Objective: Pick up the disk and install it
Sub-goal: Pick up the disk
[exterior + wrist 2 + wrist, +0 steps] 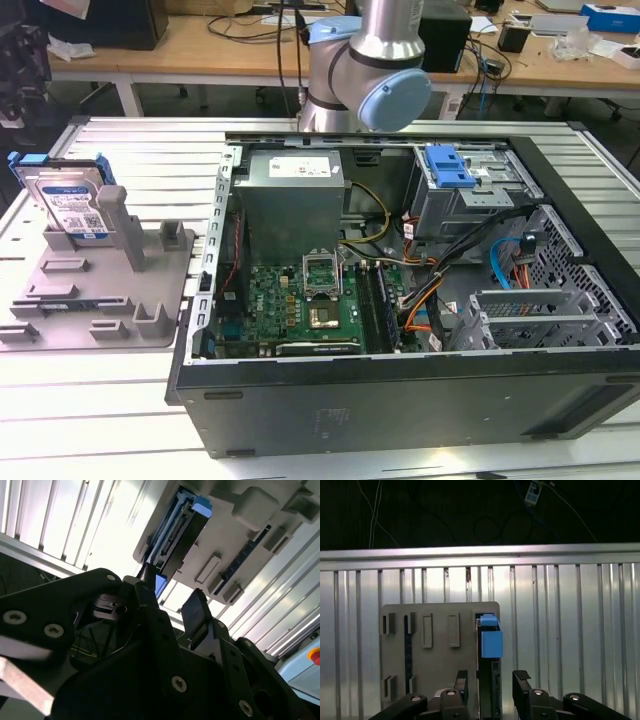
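The disk stands on edge in a grey holder on the exterior view's left, its white-and-blue label and blue rail frame showing. In the first wrist view I look down on the disk edge-on, its blue rail end on top. My gripper is open, with one black finger on each side of the disk's line and nothing between the pads. The second wrist view shows the gripper open, with the disk and holder well beyond the fingertips.
An open computer case lies on the slatted aluminium table, with a grey power-supply box, a motherboard, cables and a drive bay with a blue latch. The arm's base rises behind the case.
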Robot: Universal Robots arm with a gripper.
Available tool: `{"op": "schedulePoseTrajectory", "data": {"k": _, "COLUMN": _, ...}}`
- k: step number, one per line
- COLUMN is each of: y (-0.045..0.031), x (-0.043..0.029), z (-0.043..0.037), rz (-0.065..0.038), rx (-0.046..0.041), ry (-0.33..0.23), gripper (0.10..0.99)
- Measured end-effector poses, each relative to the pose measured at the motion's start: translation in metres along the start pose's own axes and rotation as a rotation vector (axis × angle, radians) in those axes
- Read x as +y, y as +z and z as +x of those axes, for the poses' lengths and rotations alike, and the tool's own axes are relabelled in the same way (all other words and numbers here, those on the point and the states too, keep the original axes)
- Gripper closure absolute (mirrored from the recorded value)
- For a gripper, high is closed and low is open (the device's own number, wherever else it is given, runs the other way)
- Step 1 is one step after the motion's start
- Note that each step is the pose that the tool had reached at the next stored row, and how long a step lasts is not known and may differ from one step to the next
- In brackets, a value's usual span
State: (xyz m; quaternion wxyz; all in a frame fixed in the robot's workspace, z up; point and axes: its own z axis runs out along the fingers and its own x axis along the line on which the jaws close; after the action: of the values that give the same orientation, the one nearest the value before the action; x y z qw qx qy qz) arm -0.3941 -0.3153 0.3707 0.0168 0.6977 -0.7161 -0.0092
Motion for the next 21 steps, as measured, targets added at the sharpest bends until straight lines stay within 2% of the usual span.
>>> {"op": "schedulePoseTrajectory", "data": {"k": 10, "y": 0.0154, "x": 0.0112, "z": -0.003, "rz": 0.0, "rx": 0.0, "ry": -0.004, "gripper": 0.604}}
{"op": "schedulePoseTrajectory", "data": {"k": 21, "y": 0.0233, "x": 0.0116, "z": -0.0031, "rz": 0.0, "rx": 0.0002, "ry": -0.005, "gripper": 0.604}}
